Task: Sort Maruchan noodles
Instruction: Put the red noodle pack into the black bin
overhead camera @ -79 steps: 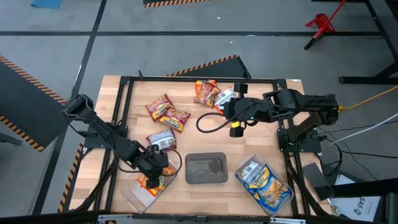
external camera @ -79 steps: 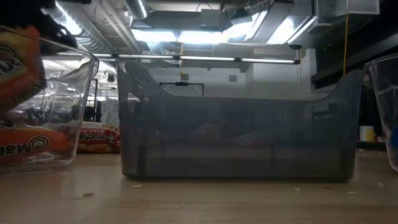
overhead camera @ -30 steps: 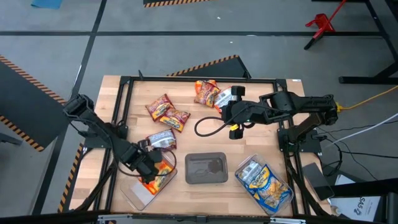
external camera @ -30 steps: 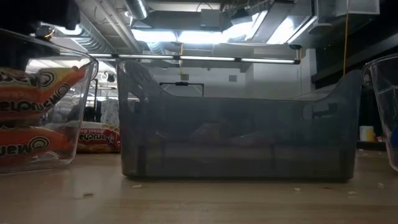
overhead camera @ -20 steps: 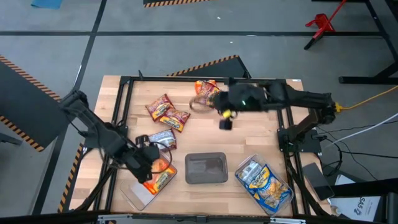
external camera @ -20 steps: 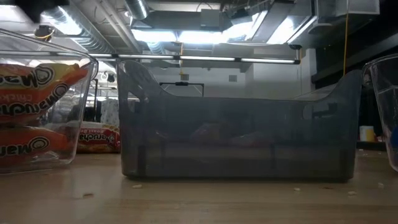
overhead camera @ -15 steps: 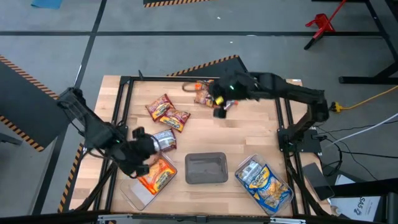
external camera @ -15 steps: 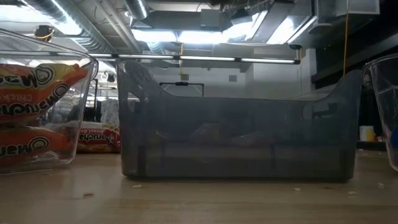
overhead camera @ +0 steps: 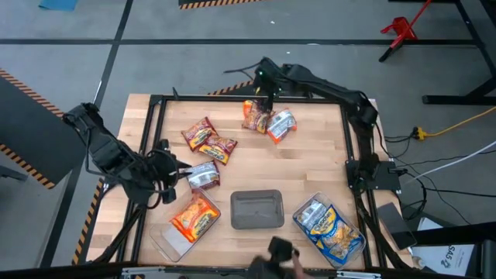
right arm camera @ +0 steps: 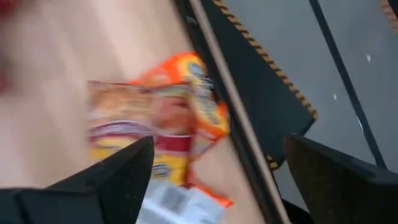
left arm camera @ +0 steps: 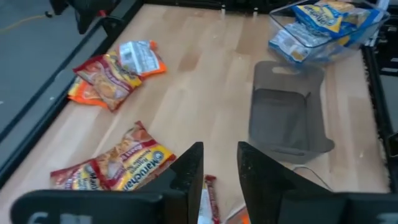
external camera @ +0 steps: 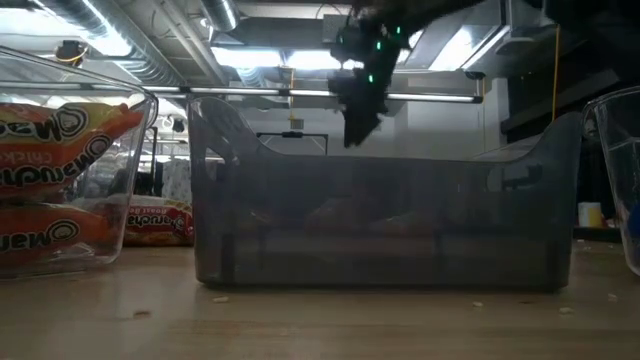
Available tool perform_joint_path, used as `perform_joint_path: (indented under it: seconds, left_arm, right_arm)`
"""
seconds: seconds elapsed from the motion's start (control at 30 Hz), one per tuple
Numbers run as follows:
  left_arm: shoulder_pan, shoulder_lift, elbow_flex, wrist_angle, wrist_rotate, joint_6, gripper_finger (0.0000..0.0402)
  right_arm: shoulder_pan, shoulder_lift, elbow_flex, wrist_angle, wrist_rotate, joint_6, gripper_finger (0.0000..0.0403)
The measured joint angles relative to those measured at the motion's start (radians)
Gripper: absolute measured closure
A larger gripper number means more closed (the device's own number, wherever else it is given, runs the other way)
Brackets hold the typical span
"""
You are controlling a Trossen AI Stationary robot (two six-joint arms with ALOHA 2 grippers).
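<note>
My left gripper (overhead camera: 174, 177) (left arm camera: 219, 171) hangs open above the table's left side, beside a red-and-white noodle packet (overhead camera: 203, 177), with nothing between its fingers. My right gripper (overhead camera: 265, 101) (right arm camera: 214, 180) stands wide open over the far edge, above an orange-red packet (overhead camera: 256, 115) (right arm camera: 155, 121) and a blue-white one (overhead camera: 280, 125); the low view shows it (external camera: 358, 120) above the grey tray. Two dark red packets (overhead camera: 209, 139) lie flat on the wood. Orange packets (overhead camera: 195, 217) lie stacked in the clear left tray (overhead camera: 164, 242).
A grey tray (overhead camera: 256, 209) stands at the near middle. A clear tray (overhead camera: 304, 208) with blue-and-white packets stands at the near right. A black frame (overhead camera: 155, 99) rims the table. A dark blurred thing (overhead camera: 279, 249) shows at the near edge.
My left gripper has let go of an orange packet, which now lies in the clear left tray, and has risen and drawn back toward the table's left edge. My right gripper has swung fast from the table's middle to the far edge, over the packets there.
</note>
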Motion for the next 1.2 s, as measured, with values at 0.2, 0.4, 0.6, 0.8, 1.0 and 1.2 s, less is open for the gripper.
perform_joint_path:
  seconds: [0.2,0.4,0.6,0.8,1.0,1.2]
  left_arm:
    - [0.001,0.001,0.0,-0.027,-0.049,-0.003,0.0303]
    - [0.011,0.001,0.0,-0.052,-0.064,-0.006,0.0303]
    - [0.021,0.001,0.0,-0.053,-0.062,-0.006,0.0303]
    - [0.021,0.001,0.0,-0.053,-0.042,-0.006,0.0303]
    - [0.021,0.001,0.0,-0.053,-0.033,-0.007,0.0303]
    - [0.021,0.001,0.0,-0.053,-0.033,-0.006,0.0303]
  right_arm:
    - [-0.092,0.082,0.0,0.006,-0.122,0.029,0.0057]
    - [-0.095,0.147,0.0,0.002,-0.165,0.036,0.0056]
    - [-0.076,0.194,0.0,0.018,-0.208,0.054,0.0056]
    - [-0.078,0.231,0.0,-0.004,-0.223,0.081,0.0061]
    - [-0.07,0.239,0.001,-0.022,-0.211,0.102,0.0148]
    - [-0.065,0.239,0.001,-0.038,-0.218,0.116,0.0314]
